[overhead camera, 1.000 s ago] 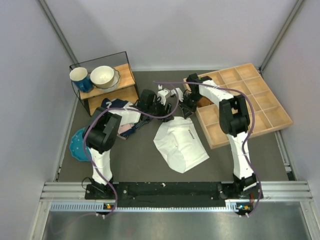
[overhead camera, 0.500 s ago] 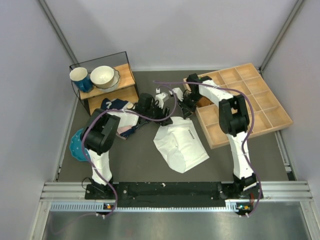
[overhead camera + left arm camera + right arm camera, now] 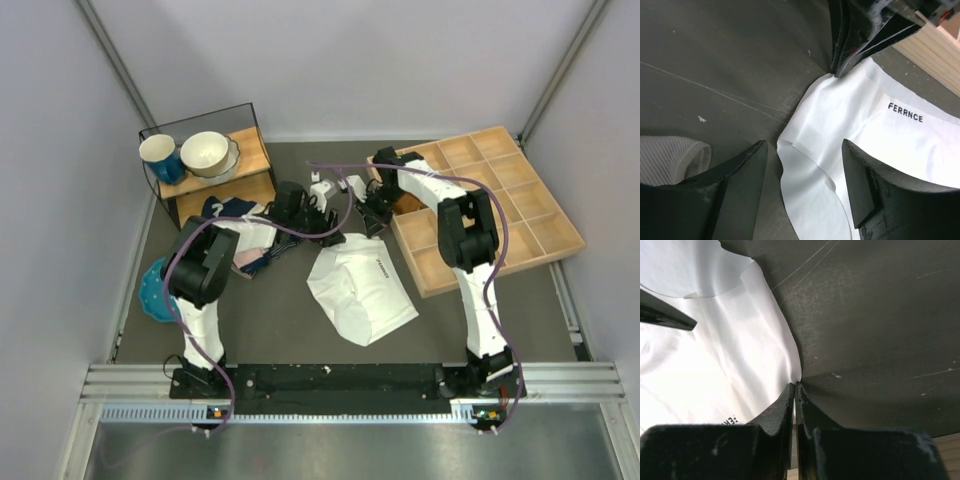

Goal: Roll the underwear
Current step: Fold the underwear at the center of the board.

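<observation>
White underwear (image 3: 358, 285) with a black "FERRNCE" print lies spread on the dark table in the middle. My right gripper (image 3: 373, 224) is shut on its far corner; the pinched edge shows in the right wrist view (image 3: 795, 385). My left gripper (image 3: 325, 229) is open over the underwear's far left edge (image 3: 805, 165), with a finger on each side and the fabric not pinched. The right gripper's closed fingers (image 3: 850, 55) show at the top of the left wrist view.
A wooden compartment tray (image 3: 500, 205) stands at the right. A wooden shelf (image 3: 215, 175) with a blue mug (image 3: 160, 157) and a white bowl (image 3: 207, 152) is at the back left. A pile of clothes (image 3: 245, 240) lies by the left arm, a teal item (image 3: 155, 288) further left.
My left gripper has shifted slightly along the underwear's far left edge. The right gripper has held its pinch on the corner.
</observation>
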